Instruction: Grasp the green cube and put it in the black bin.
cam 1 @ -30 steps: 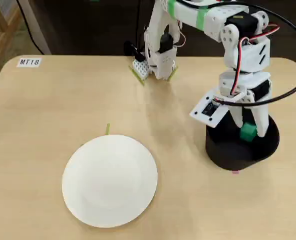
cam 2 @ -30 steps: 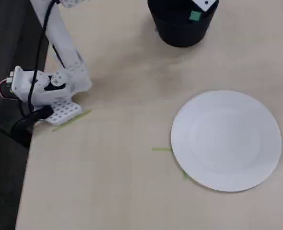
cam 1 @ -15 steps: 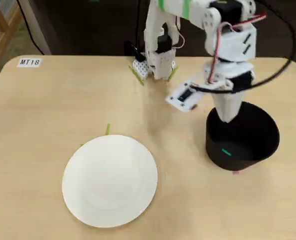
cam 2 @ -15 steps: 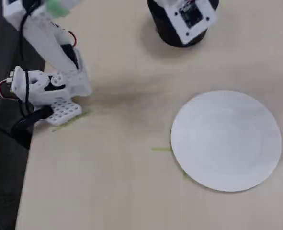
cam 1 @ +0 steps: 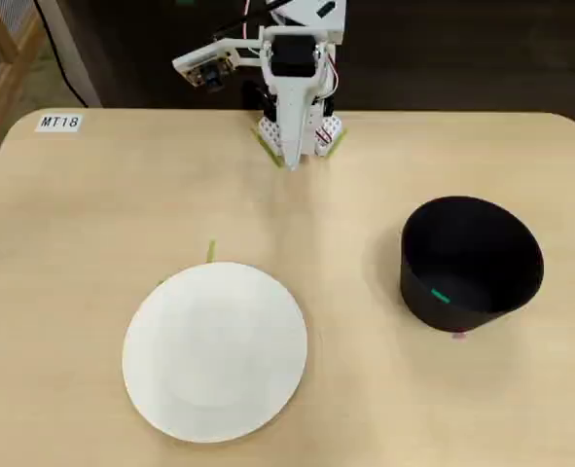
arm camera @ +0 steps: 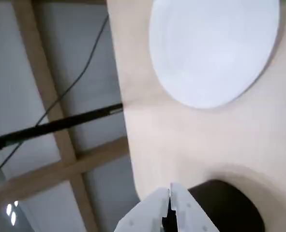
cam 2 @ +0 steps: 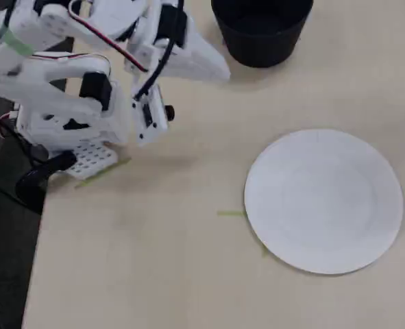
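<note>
At the back edge of the table, the arm is folded up with its fingers closed on nothing.
In the wrist view the two white fingers (arm camera: 169,205) meet tip to tip, with the black bin (arm camera: 230,208) just behind them and the white plate (arm camera: 215,48) farther off. The green cube (cam 1: 441,296) shows only as a small green patch low inside the bin (cam 1: 472,265), near its front wall in a fixed view. The white arm (cam 2: 86,82) is drawn back over its base, the fingers' tip (cam 2: 216,68) pointing forward over the table. The pale wood table (cam 1: 73,253) also carries the empty plate (cam 1: 215,352), a few green tape marks, and a label reading "MT18" (cam 1: 58,123) at one corner. Beyond the table edge, wooden slats and a dark cable show.
</note>
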`<action>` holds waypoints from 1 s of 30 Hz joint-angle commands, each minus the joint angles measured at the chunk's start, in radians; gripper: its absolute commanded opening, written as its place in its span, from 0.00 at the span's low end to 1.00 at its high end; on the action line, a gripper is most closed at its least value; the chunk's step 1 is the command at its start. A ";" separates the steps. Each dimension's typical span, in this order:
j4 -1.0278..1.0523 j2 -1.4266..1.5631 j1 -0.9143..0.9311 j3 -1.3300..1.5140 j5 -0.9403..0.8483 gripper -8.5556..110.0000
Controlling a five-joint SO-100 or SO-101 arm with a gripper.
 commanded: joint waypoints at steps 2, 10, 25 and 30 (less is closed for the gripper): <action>-0.037 0.236 -0.018 0.235 0.021 0.07; -0.049 0.344 -0.021 0.453 -0.003 0.07; -0.121 0.345 -0.034 0.655 -0.025 0.07; -0.123 0.345 -0.034 0.657 -0.025 0.07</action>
